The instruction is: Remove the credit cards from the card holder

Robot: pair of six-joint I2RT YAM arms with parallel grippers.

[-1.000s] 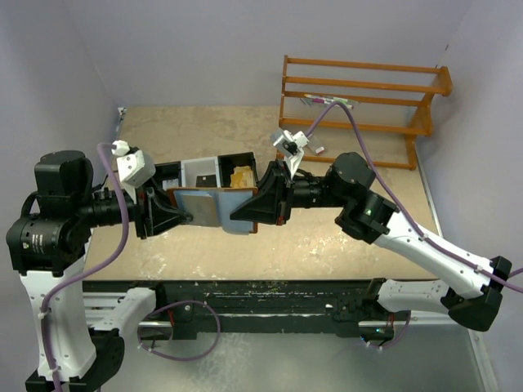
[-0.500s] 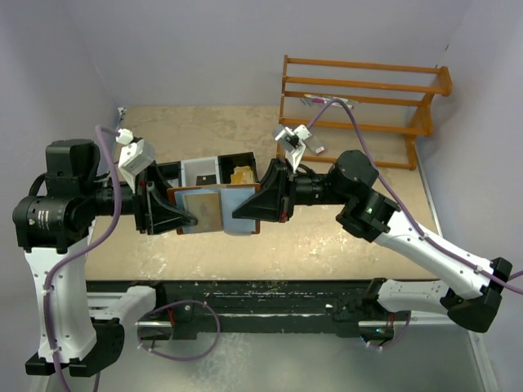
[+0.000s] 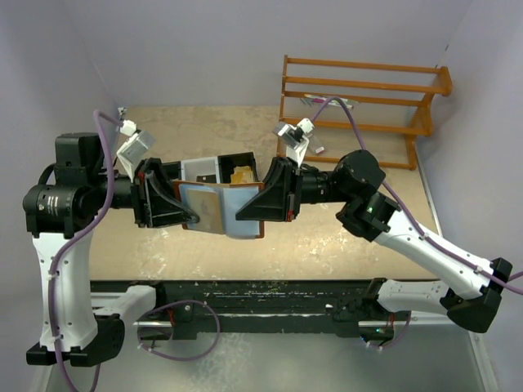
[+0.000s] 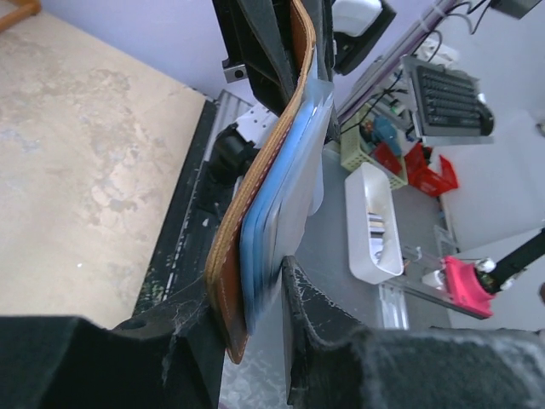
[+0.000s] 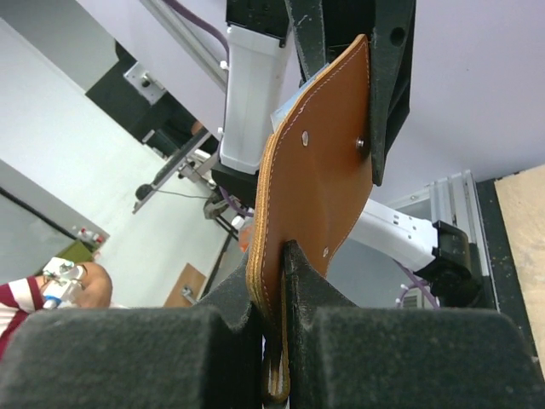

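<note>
Up close, the right pincer (image 5: 274, 256) is clenched on one edge of the brown leather card holder (image 3: 245, 211). The right wrist view shows white stitching and three small metal studs on the holder's outer face. Opposite it, the left pincer (image 4: 255, 294) grasps the other end of the same holder. One of its fingers is against the leather and the other against the plastic card sleeves inside. The sleeves show light blue edges, too tightly packed to count. From above, the holder hangs open in the air between the two pincers, above the near part of the tabletop (image 3: 327, 245). Its pale blue lining faces up, and one tan card (image 3: 209, 209) lies flat on the left half. No writing on the cards or the leather is legible.

Just behind the holder sits one black-and-white tray (image 3: 219, 158) with three compartments. The middle compartment holds a small dark square, the right one holds orange-yellow flat pieces (image 3: 243, 175), and the left one is mostly hidden by the left arm. At the far right corner stands one orange wooden rack (image 3: 364, 82).
</note>
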